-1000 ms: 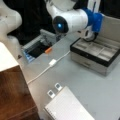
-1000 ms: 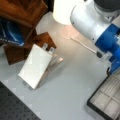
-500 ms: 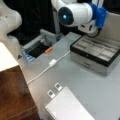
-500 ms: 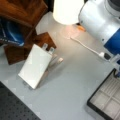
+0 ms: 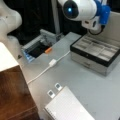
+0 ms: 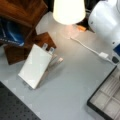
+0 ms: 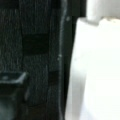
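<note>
The white arm (image 5: 78,9) with a blue lit ring and a blue wrist part (image 5: 103,12) hangs high at a front view's top, above the far edge of the grey compartment case (image 5: 93,51). Its white shell (image 6: 106,21) fills the top right in a front view. The gripper's fingers do not show in any view. The wrist view holds only a dark surface (image 7: 30,60) and a white body (image 7: 96,72) close to the lens. A white cable with an inline block (image 5: 52,62) lies on the grey table (image 5: 82,82) below the arm.
A spiral notebook (image 5: 66,106) and two small clips (image 5: 55,90) lie near a front view's bottom. An orange piece (image 5: 48,50) rests by a black open box (image 5: 37,48). A wooden block (image 5: 13,96) stands at left. A lamp shade (image 6: 68,10) and wooden shelves (image 6: 23,11) stand behind.
The arm has drifted toward the right in both front views. Nothing on the table has moved.
</note>
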Tool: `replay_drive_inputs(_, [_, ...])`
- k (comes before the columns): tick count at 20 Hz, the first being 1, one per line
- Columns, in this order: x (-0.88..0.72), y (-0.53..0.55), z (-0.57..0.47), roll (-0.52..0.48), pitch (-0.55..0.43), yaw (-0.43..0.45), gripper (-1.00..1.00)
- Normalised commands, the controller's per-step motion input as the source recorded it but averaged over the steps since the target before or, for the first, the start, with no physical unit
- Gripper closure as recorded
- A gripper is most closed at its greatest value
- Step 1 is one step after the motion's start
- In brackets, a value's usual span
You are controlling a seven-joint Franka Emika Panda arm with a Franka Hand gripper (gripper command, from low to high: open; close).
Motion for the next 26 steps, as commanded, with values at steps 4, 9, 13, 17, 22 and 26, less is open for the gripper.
replay_drive_inputs(4, [0.08,0.22,0.01,0.046,0.054,-0.117,-1.0])
replay_drive_inputs(9, [0.05,0.26,0.01,0.025,0.042,-0.131,-1.0])
replay_drive_inputs(13, [0.04,0.28,0.02,0.012,0.037,-0.13,-1.0])
replay_drive_inputs(17, [0.03,0.25,0.0,0.0,0.046,-0.115,-1.0])
replay_drive_inputs(22, [0.02,0.11,0.05,-0.004,0.088,-0.085,-1.0])
replay_drive_inputs(26, [-0.01,-0.07,0.14,-0.002,0.131,-0.045,-1.0])
